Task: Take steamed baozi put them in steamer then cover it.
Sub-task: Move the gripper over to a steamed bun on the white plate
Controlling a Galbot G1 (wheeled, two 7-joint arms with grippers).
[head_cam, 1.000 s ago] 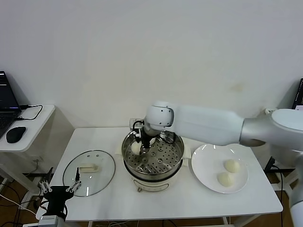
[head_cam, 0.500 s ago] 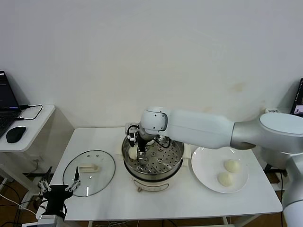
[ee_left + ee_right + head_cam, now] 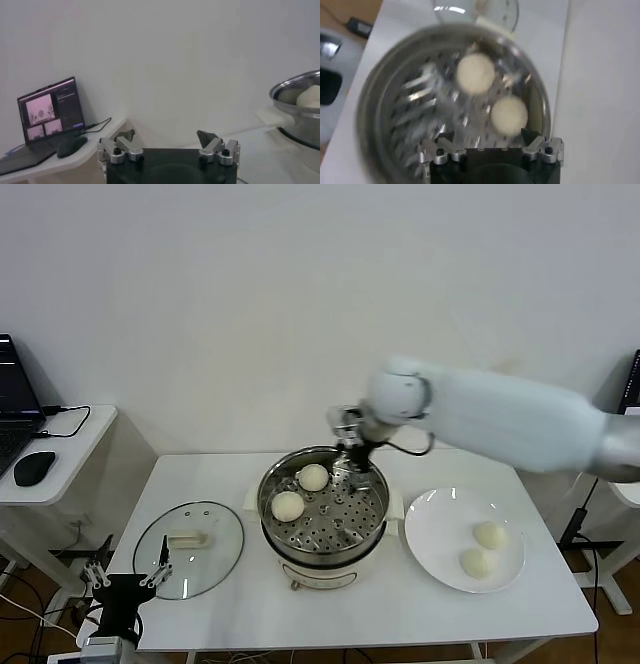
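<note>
A: The steamed baozi: two of them, one (image 3: 288, 505) beside the other (image 3: 314, 477), lie on the perforated tray inside the steamer (image 3: 323, 552), toward its left and back; the right gripper (image 3: 355, 452) hangs above the pot's back rim with its jaws wide and nothing between them.

B: And from the right wrist view the same pair (image 3: 476, 73) and (image 3: 509, 115) sit apart from the jaws, free on the tray; the right gripper (image 3: 491, 147) is over the steamer (image 3: 375, 100).

A: Two more baozi, one (image 3: 490, 534) and another (image 3: 476, 562), rest close together on the white plate (image 3: 430, 529), just right of the steamer on the desk (image 3: 400, 609).

B: The cover (image 3: 188, 549) lies flat on the desk left of the steamer, its cream handle (image 3: 186, 539) up; the steamer is uncovered.

A: The left gripper (image 3: 126, 580) is parked high at the desk's near-left corner, near the cover's edge; jaws wide, holding nothing; its wrist view shows both fingertips (image 3: 207, 135) apart.

B: Further left, on a side desk (image 3: 70, 459), a laptop (image 3: 15, 404) and a black mouse (image 3: 33, 468).
</note>
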